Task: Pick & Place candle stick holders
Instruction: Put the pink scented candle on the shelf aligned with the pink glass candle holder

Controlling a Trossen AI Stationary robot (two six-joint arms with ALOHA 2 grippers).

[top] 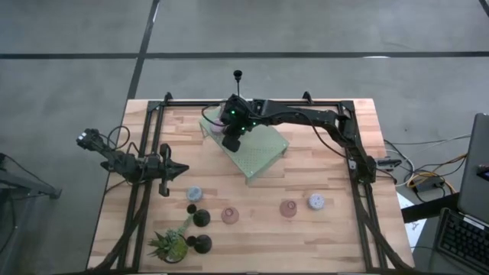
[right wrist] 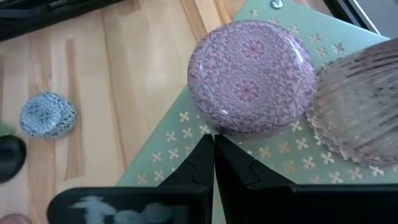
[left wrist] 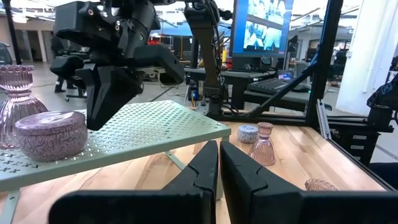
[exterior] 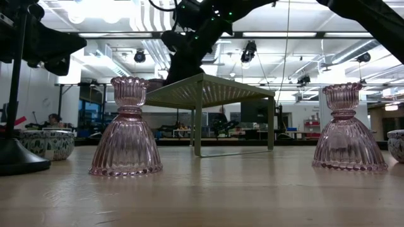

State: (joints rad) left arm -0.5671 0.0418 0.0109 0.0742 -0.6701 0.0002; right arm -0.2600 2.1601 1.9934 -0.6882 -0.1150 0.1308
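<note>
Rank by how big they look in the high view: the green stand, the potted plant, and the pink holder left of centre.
1. Green stand, by far the largest.
2. Potted plant, clearly smaller.
3. Pink holder, smallest.
Seen from straight above, so nearness barely skews this.

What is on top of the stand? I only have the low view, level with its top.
Observer: A round pink cup and a pink glass holder sit side by side on the stand.
Operator: Is the right tool gripping either?
Observer: No. The right tool is shut and empty, above the stand at the cup's edge.
Operator: And the left tool?
Observer: The left tool is shut and empty, off to the stand's side, pointing toward it.
</note>
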